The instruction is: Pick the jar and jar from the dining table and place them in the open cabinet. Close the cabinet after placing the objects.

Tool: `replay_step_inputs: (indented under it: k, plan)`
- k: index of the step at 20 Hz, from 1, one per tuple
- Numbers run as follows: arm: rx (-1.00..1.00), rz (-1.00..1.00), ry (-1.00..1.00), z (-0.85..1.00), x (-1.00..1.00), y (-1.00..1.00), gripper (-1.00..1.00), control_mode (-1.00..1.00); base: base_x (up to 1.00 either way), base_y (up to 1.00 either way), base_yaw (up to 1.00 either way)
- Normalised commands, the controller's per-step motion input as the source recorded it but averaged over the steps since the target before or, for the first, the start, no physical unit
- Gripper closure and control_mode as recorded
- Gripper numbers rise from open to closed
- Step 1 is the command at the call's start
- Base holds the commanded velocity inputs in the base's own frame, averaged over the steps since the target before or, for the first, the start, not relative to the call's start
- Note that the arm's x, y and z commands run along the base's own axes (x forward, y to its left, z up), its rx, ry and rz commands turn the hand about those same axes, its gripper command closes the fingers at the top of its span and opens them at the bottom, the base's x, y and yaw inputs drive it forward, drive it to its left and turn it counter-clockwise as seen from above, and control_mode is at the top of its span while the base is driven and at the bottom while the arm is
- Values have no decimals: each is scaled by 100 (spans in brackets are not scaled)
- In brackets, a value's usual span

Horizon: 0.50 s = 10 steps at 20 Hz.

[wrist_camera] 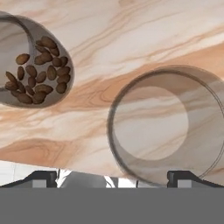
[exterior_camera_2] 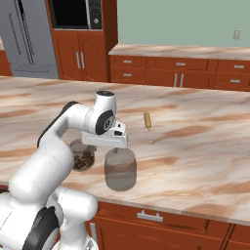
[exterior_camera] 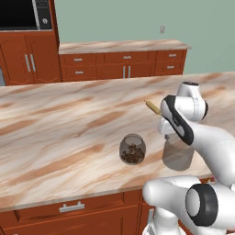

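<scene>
Two jars stand near the front edge of the dining table (exterior_camera: 55,128) (exterior_camera_2: 195,161). The rounded glass jar (exterior_camera: 132,149) (exterior_camera_2: 83,156) (wrist_camera: 33,65) holds brown nuts. To its right is the taller smoky-grey jar (exterior_camera: 178,156) (exterior_camera_2: 120,170) (wrist_camera: 166,124), empty and with its mouth up. My gripper (exterior_camera: 172,137) (exterior_camera_2: 115,150) (wrist_camera: 113,178) hangs just over the grey jar, pointing down. It is open wide, with nothing between its fingertips (wrist_camera: 43,177), and the jar's mouth sits off toward one tip. The open cabinet is out of view.
A small tan stick (exterior_camera: 153,107) (exterior_camera_2: 147,120) lies on the table beyond the jars. Behind the table runs a counter (exterior_camera: 124,46) (exterior_camera_2: 185,51) over drawers. Shut red-brown cupboard doors (exterior_camera: 27,62) (exterior_camera_2: 80,61) stand below a microwave (exterior_camera: 25,13). A grey fridge (exterior_camera_2: 24,39) is far left.
</scene>
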Motion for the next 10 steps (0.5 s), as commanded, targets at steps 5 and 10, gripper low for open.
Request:
replay_step_inputs:
  k: [5, 10]
  plan:
    - [0, 3, 6, -17, 23, 0, -100, -100, 0, 0, 0]
    - [0, 3, 8, -33, 22, 0, -100, -100, 0, 0, 0]
